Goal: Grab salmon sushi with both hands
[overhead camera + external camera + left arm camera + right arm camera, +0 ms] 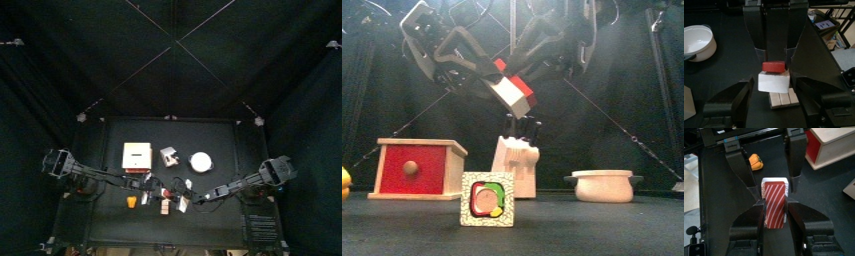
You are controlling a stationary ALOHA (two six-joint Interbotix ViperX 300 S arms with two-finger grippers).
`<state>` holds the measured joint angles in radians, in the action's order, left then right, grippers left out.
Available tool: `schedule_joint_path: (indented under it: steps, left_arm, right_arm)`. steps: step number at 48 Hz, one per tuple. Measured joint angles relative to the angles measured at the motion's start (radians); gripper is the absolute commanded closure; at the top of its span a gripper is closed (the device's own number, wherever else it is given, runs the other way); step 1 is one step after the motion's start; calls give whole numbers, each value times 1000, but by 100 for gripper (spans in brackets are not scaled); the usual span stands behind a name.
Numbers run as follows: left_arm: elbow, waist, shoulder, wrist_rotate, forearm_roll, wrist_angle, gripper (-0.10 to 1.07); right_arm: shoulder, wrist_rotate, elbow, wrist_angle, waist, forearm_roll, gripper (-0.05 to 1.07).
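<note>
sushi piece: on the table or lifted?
Lifted. The front view shows the salmon sushi hanging tilted well above the table, clamped by the left gripper and the right gripper.

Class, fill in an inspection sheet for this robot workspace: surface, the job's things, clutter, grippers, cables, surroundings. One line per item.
Surface: black table, things in its middle and front.
Job's things: salmon sushi, red topping on a white block, held in the air above the table.
Clutter: wooden box with red drawer; white pot; sushi roll; pale wooden block; small orange item.
Grippers: left gripper and right gripper both shut on the sushi, meeting in mid-air.
Cables: nothing seen on the table.
Surroundings: black curtains around the table; a room's floor shows beyond in the left wrist view.
</note>
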<state>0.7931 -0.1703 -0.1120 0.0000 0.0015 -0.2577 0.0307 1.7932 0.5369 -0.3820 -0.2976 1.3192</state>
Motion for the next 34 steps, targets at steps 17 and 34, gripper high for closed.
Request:
schedule_joint_path:
  steps: [17, 34]
  left_arm:
    - [-2, 3, 3, 0, 31, 0, 39]
    - [0, 9, 5, 2, 37, 0, 39]
  right_arm:
    - [-5, 0, 0, 2, 0, 0, 54]
    - [-14, 3, -5, 0, -5, -8, 54]
